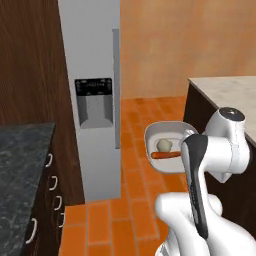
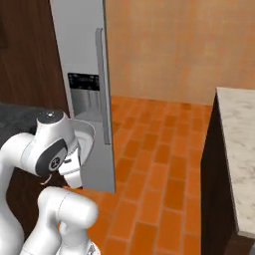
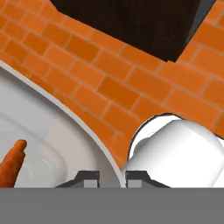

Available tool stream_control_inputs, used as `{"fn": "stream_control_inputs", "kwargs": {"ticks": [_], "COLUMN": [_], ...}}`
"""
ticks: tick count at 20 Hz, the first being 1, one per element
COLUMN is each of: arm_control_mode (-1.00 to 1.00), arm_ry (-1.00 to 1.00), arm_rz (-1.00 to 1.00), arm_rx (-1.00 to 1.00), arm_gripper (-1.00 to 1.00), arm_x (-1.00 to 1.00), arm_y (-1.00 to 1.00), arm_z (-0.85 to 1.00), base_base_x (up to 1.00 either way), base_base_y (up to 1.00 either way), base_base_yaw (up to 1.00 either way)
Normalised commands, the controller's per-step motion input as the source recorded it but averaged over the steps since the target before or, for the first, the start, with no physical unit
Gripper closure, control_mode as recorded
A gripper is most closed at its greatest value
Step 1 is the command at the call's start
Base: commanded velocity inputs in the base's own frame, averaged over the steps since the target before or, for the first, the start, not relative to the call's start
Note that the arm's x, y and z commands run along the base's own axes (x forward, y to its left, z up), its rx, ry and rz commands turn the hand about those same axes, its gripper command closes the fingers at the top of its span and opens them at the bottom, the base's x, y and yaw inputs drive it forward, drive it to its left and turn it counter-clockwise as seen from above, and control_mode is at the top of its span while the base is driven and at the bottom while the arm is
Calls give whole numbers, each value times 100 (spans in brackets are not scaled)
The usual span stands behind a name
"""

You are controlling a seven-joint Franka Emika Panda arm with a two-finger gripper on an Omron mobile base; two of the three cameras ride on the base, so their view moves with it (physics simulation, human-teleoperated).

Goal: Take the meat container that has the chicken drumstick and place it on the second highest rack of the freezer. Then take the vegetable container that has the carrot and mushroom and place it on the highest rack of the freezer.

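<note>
We see the tall, narrow light-grey freezer (image 1: 95, 100) standing against a dark wood wall, its door with the long grey bar handle (image 1: 116, 90) and the dark dispenser panel (image 1: 93, 102) facing us; the racks inside are hidden from us. In front of it spreads an orange brick-tile floor (image 1: 135, 200), with a dark speckled stone counter (image 1: 20, 175) at the left and a pale marble-topped island (image 1: 230, 92) at the right.

Our white arm holds up a shallow white vegetable container (image 1: 167, 145) with rounded corners, raised above the floor between the freezer and the island. In the right base view part of its rim (image 2: 84, 130) shows just in front of the freezer door, beside the arm's upper joint.

Inside the container lies the thin orange carrot (image 1: 166, 155), stretched across the tray, and just behind it, touching or nearly so, sits the small pale cream mushroom (image 1: 164, 145). In the hand view the carrot's end (image 3: 12, 162) shows at the lower left.

Our gripper (image 3: 111, 176) has its two small dark tips pressed close on the container's rim, pinching it.
</note>
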Motion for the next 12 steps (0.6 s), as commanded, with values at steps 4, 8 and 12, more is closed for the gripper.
{"fn": "stream_control_inputs", "kwargs": {"ticks": [4,8,12], "arm_control_mode": [100,100,100], "arm_ry": [0,0,0], "arm_rz": [0,0,0], "arm_rx": [0,0,0], "arm_gripper": [100,100,100], "arm_x": [0,0,0], "arm_y": [0,0,0], "arm_z": [0,0,0], "base_base_x": [100,100,100], "base_base_y": [-97,-64,-36], "base_base_yaw": [-30,-8,-4]}}
